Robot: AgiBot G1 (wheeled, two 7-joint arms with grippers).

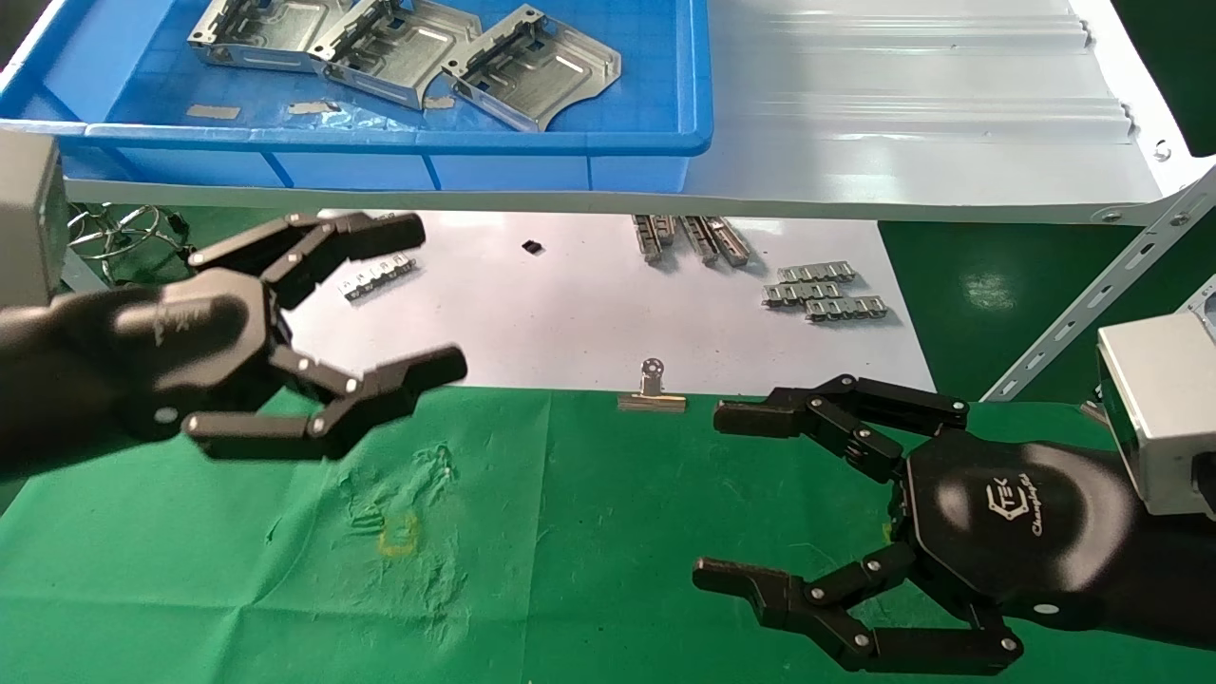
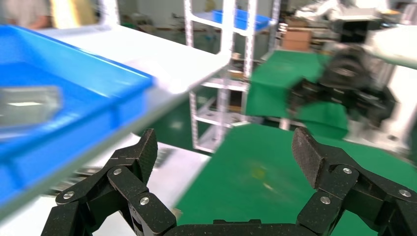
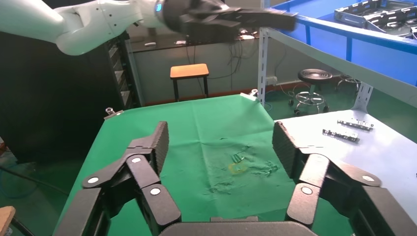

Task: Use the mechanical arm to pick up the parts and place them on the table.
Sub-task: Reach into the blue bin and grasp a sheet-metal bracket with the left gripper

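Parts: three silvery stamped plates in the blue bin on the grey shelf, overlapping in a row — none on the green table yet.
Handling: you should expect stiff, light sheet metal, slick on the faces, with bent edges likely sharp.
Hold: take the nearest plate across its bent edges, not the flat ribbed face — the rightmost one looks freest.
Left gripper: fingers spread wide, nothing held; it hovers above the table's far edge, below the shelf, pointing toward the right.
Right gripper: fingers also spread, empty; high over the green cloth, palm back up, logo showing.
Clutter: small toothed strips on the white sheet — leave them.
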